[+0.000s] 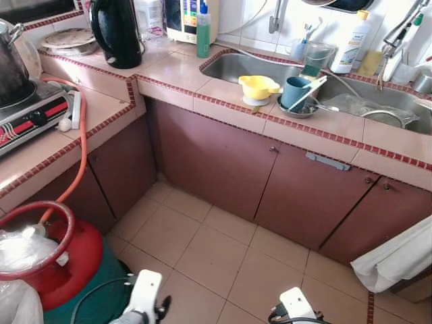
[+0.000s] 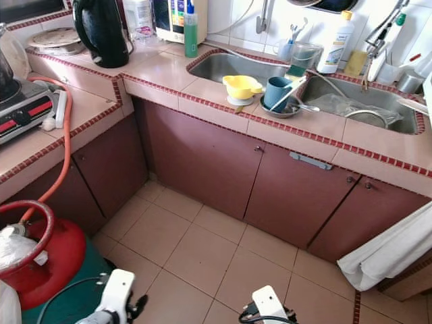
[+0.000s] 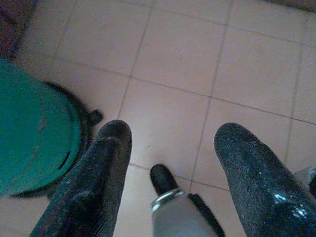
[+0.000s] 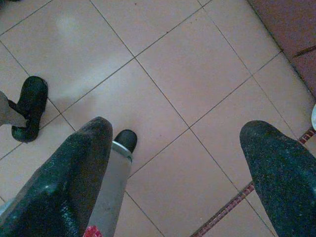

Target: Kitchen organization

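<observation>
A pink-tiled L-shaped counter (image 1: 223, 91) edged with a red mosaic band runs across the head view from nine o'clock round to three o'clock, above smooth maroon cabinet doors (image 1: 223, 162). Near one o'clock on the counter's front ledge, a yellow plastic funnel-shaped cup (image 1: 258, 87) sits just beside a teal plastic mug (image 1: 294, 91) that stands in a shallow steel dish (image 1: 300, 110); behind them lies the brushed stainless steel sink (image 1: 250, 67). A glossy black electric kettle (image 1: 116, 30) and a slim green bottle (image 1: 203, 30) stand towards eleven and twelve o'clock. At nine o'clock a gas stove (image 1: 27, 115) rests on the side counter, and an orange rubber hose (image 1: 82, 142) curves down from it to a rounded red gas cylinder (image 1: 64, 253) at seven o'clock, set on a green base (image 3: 34, 138). A white cloth (image 1: 398, 260) hangs at four o'clock. Both arms hang low over the matte beige floor tiles (image 1: 223, 250): the left gripper (image 3: 173, 153) has its rough black fingers spread wide apart, holding nothing, and the right gripper (image 4: 175, 158) is likewise spread and empty.
</observation>
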{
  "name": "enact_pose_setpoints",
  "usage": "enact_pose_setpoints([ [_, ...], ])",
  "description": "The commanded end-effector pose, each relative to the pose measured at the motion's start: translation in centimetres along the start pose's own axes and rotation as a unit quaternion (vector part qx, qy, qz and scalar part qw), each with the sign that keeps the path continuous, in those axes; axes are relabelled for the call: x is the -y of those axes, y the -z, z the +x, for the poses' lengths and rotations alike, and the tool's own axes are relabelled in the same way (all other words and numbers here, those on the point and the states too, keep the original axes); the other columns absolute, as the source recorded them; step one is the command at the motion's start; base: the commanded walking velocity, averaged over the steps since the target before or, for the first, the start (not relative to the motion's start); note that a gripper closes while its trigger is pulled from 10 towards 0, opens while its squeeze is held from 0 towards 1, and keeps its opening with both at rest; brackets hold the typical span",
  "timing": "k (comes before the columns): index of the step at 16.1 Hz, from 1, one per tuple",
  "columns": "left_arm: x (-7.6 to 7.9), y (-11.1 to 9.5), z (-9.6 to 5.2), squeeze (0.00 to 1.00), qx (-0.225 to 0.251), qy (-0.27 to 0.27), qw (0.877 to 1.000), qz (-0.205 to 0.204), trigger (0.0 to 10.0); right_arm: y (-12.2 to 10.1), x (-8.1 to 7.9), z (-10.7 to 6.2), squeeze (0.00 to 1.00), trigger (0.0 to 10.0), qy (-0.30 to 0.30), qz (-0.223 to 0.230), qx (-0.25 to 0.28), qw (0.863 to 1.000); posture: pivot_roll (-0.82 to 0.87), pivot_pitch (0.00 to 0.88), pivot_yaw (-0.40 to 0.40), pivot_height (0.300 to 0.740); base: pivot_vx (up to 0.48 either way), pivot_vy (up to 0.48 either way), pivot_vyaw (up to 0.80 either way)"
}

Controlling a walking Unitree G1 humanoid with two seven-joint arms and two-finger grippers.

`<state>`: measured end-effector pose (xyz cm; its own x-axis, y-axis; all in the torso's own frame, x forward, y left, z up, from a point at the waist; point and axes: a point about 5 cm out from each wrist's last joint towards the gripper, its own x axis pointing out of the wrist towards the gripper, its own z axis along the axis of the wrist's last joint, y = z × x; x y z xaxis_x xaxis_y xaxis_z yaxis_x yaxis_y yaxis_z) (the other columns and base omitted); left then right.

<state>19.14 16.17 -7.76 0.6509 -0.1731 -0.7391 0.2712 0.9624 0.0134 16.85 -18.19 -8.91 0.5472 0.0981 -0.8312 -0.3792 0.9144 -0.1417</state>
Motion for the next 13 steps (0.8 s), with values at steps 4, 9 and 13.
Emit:
enact_pose_setpoints([
  [4,-0.3,-1.2,0.2,0.00,0.028,0.000,0.999,0.016,10.0,-0.6,0.2,0.2,0.00,10.0,0.005,-0.009,0.003,1.000,-0.07,0.000,-0.037,0.740,0.000,0.000,0.00],
  [9,-1.5,-2.9,0.1,0.00,0.076,-0.025,0.997,0.000,10.0,-2.6,0.7,0.2,0.00,10.0,-0.004,-0.015,0.059,0.998,-0.07,0.000,-0.026,0.740,0.000,0.000,0.00],
  [13,-1.9,-4.7,0.0,0.00,0.137,-0.023,0.990,-0.026,10.0,-3.8,1.5,0.1,0.00,10.0,0.001,0.001,0.108,0.994,-0.07,0.000,-0.021,0.740,0.000,0.000,0.00],
])
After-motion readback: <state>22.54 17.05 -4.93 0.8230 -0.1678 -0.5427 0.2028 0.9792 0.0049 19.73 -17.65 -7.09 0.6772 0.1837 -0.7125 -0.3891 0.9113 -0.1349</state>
